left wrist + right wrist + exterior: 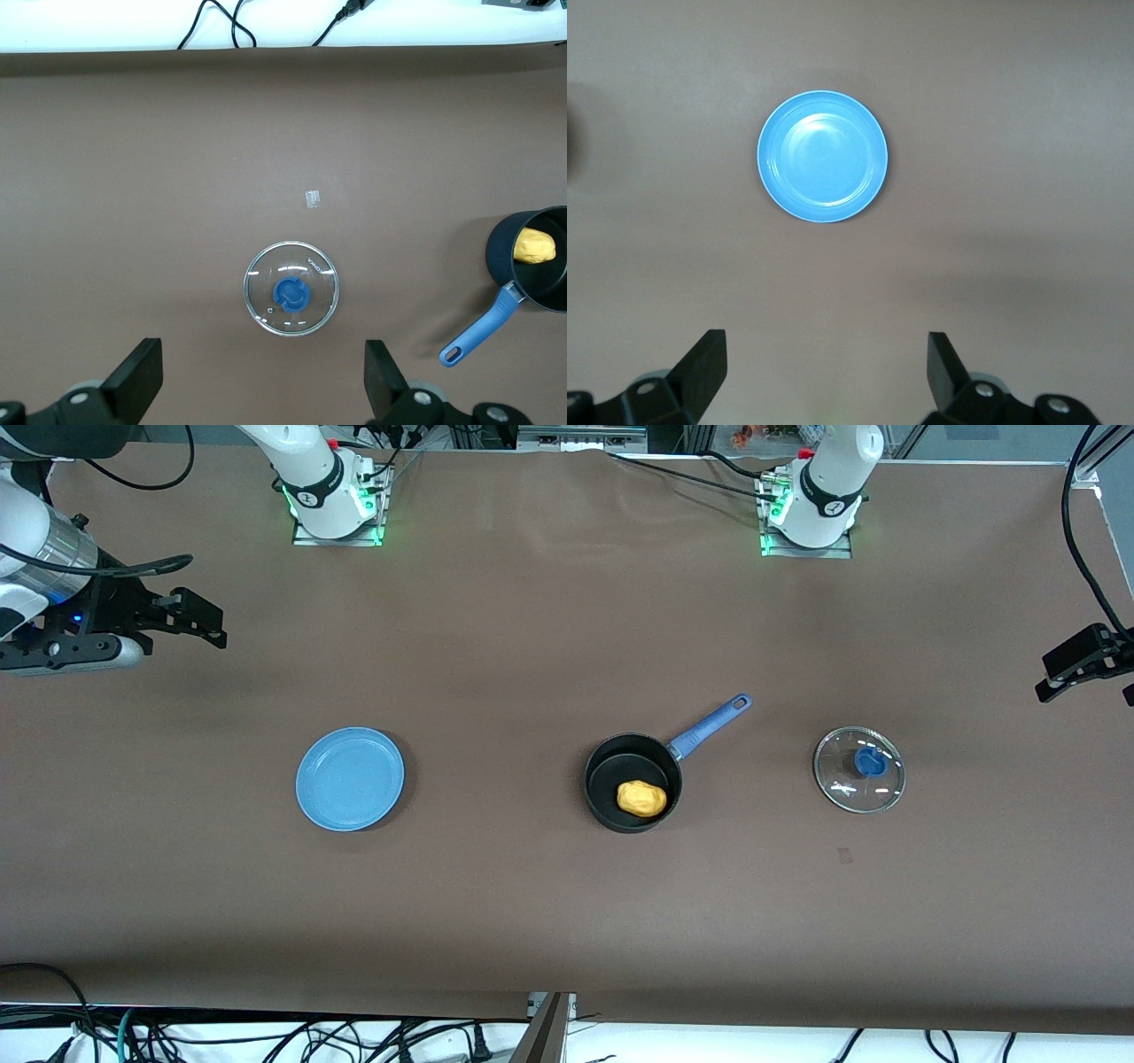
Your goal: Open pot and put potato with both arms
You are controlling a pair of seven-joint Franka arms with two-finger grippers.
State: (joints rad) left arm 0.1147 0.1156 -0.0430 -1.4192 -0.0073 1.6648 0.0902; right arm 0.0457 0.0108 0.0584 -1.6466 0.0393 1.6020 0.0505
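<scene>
Potato point(641, 798) in pot point(605, 779), lid point(859, 770) beside

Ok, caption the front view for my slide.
Potato sits in the open pot, lid beside it on the table, plate empty, both arms withdrawn.

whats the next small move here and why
Probably none beyond keeping both arms parked: the task looks done. The potato already lies in the pot, and the lid rests on the table beside it, toward the left arm's end. The left tool is open above the lid, the right tool open above the table by the plate; both are empty.
</scene>
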